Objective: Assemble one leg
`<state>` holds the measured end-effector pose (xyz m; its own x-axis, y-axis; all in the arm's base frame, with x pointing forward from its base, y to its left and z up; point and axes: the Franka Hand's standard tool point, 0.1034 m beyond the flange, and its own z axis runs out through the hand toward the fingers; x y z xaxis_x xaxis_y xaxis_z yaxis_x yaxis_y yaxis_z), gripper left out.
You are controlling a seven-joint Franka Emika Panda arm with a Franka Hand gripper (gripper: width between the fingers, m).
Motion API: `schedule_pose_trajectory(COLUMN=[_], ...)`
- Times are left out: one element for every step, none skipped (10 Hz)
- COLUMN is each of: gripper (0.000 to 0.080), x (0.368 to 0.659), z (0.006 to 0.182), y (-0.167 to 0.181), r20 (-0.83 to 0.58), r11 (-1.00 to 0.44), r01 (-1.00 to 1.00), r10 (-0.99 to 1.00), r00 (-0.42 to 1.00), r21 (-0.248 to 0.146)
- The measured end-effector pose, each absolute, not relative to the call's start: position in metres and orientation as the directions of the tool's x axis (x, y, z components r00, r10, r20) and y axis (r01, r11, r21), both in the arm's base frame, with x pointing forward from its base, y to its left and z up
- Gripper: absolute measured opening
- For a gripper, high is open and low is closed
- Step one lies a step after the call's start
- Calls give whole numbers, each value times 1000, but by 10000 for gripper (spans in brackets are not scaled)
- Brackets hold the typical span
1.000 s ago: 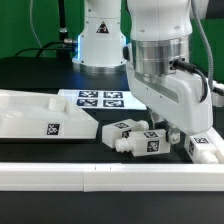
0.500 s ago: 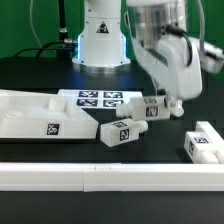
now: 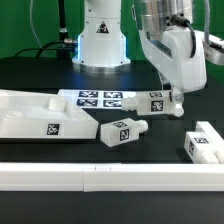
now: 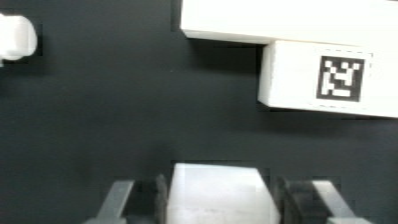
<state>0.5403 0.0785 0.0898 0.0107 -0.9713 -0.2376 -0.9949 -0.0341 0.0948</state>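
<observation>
Tool: closed narrow on the leg, white body pinched between both fingers.
Leg: held sideways, seemingly lifted off the table, near the marker board.
Spare leg: lay loose close by.
Panel: sat well apart, exterior view's left.
Next, likely: firm grip needed, wide of the spare leg, narrow end toward the panel.

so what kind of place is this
Probably a robotics lab bench: a robot arm works over a black table, with a marker board fixed on it and loose tagged furniture parts such as a white leg.
</observation>
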Motion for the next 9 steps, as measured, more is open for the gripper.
schedule_pose_trajectory(gripper=[287, 287, 287, 287, 287, 287, 287, 287, 287], x=[524, 499, 492, 491, 491, 491, 491, 491, 490], z=[84, 79, 75, 72, 72, 72, 72, 72, 71], y=[79, 80, 82, 83, 83, 83, 83, 83, 83], r20=[-226, -204, -183, -181, -181, -181, -181, -181, -179], r11=[63, 199, 311, 322, 320, 320, 320, 320, 324], r01=[-989, -959, -927, -927, -928, -928, -928, -928, -925], r10=[-970, -949, -919, -917, -917, -917, -918, -918, -916], r00=[-93, -239, -350, -356, -354, -354, -354, -354, -359], r21=[137, 200, 208, 192, 193, 193, 193, 194, 196])
